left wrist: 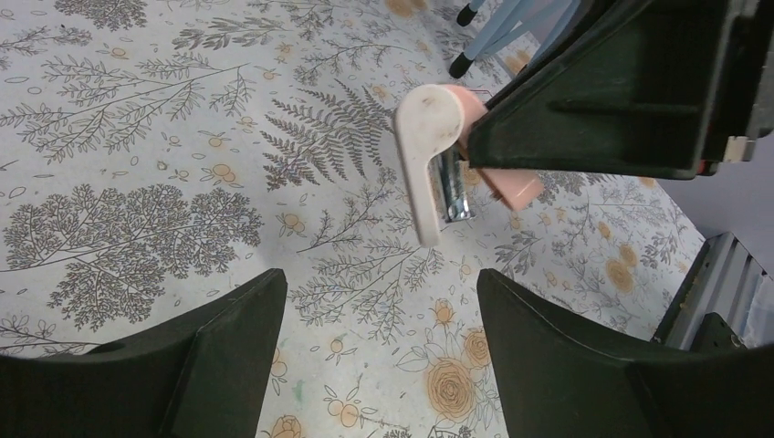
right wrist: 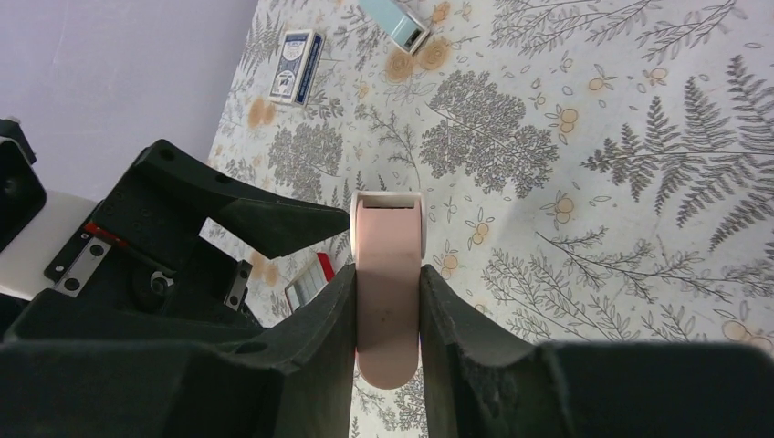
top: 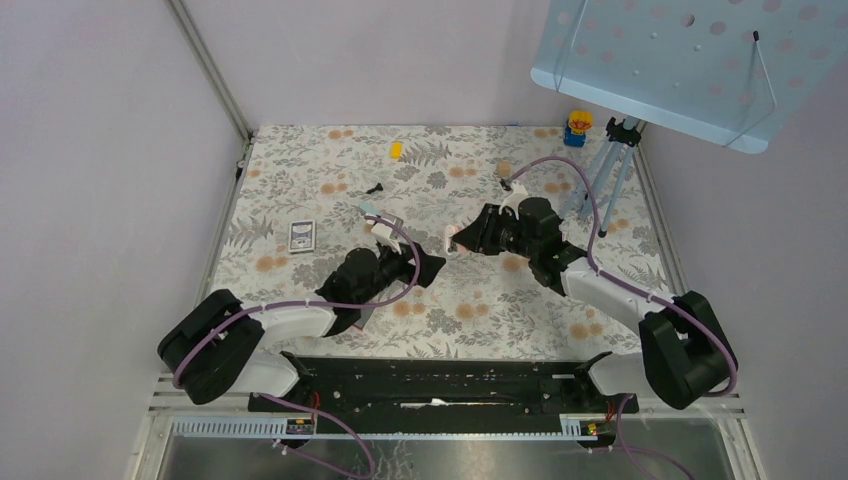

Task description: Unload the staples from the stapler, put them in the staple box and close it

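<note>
The right gripper (right wrist: 388, 274) is closed on the stapler (left wrist: 429, 155). It holds the stapler by the pink body, in the air above the middle of the table. The left gripper (left wrist: 381, 301) is wide open and has nothing in it. It is just beside the white end of the stapler and does not touch it.

What may go wrong, as I judge it:
- The hold is on the smooth pink sides only. A push from the left fingers on the white lid may turn the stapler in the jaws or slide it out.
- The 2 grippers are near each other, so a small error in the approach can make the black fingers collide.
- A metal rail shows between the white lid and the pink body. If it is pulled at an angle, it may jam.
- I cannot see any staples. If they fall out loose, they land on a busy pattern, where small grey pieces are hard to find and to pick up.

The cloth (top: 300, 160) is pale, with grey leaves and orange flowers, and it lies flat. On it, apart from the arms, are a card box (top: 302, 236), a light-blue box (top: 378, 215), a yellow piece (top: 396, 150) and a small black piece (top: 374, 188). In the far right corner, a toy (top: 578, 127) and a tripod (top: 605, 170) stand under a blue board (top: 680, 60) with holes. The walls (top: 100, 150) are plain pale lilac.
</note>
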`<state>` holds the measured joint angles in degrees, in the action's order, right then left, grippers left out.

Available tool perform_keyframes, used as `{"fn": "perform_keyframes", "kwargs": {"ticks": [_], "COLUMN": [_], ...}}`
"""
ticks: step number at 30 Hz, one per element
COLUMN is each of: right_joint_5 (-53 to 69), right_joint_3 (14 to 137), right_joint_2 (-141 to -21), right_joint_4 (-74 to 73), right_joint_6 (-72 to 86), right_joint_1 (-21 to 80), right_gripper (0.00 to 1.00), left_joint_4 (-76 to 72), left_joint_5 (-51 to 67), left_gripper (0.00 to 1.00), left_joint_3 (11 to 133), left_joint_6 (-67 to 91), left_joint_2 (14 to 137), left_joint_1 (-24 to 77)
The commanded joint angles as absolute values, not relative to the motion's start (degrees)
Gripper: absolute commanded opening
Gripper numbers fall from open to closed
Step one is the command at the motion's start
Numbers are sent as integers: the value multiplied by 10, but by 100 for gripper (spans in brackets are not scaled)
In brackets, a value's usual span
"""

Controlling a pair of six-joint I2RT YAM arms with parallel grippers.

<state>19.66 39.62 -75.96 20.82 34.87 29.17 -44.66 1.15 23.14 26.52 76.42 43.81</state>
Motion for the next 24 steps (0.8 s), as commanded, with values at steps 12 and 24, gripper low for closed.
{"fn": "perform_keyframes", "kwargs": {"ticks": [12, 24], "right_joint_5": [319, 329], "right_joint_3": [456, 442], "right_joint_2": [-790, -771], "right_joint_4": [219, 177], "right_joint_6": [329, 291], "right_joint_1": [284, 283], "right_gripper": [0, 0], "left_joint_4": [-526, -510], "left_joint_5": [17, -31], "left_gripper": [69, 67], "left_joint_3": [259, 268], "left_joint_6": [249, 227], "left_joint_2": [810, 829], "left_joint_1": [438, 438]}}
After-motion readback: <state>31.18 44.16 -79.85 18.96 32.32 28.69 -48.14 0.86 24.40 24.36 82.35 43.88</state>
